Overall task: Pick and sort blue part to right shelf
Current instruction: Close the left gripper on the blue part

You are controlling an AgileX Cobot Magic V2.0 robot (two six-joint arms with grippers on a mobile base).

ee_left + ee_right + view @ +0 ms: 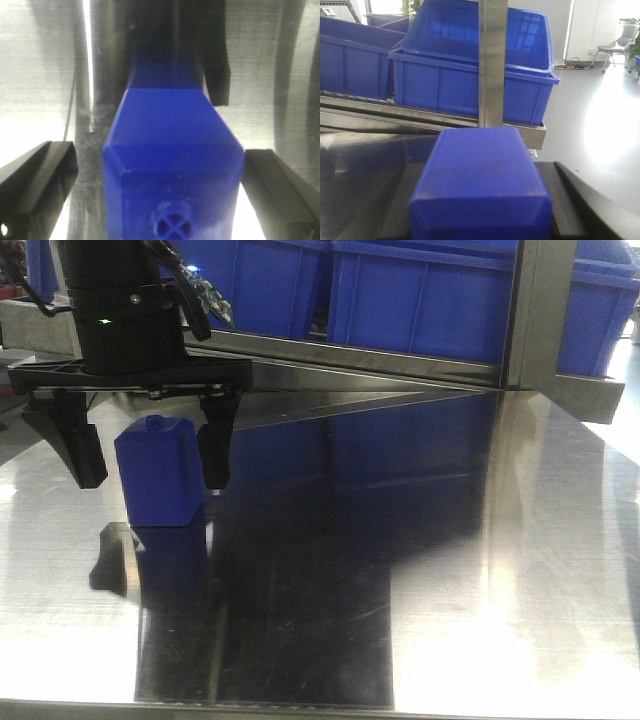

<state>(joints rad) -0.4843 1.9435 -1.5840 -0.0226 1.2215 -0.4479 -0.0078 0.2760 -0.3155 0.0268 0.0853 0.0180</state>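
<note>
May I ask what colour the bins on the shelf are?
Blue. The bins on the shelf show best in the right wrist view.

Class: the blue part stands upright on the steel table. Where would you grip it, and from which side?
Grip the blue part on its squarish body, below the sloped shoulders, from above. Its flat opposite sides suit the fingers; the shoulders would likely slip. The open left hand straddles it.

Bare steel table (pixel 450 570) free on the right; post (pixel 535 310) of the right shelf (pixel 400 365) behind.
</note>
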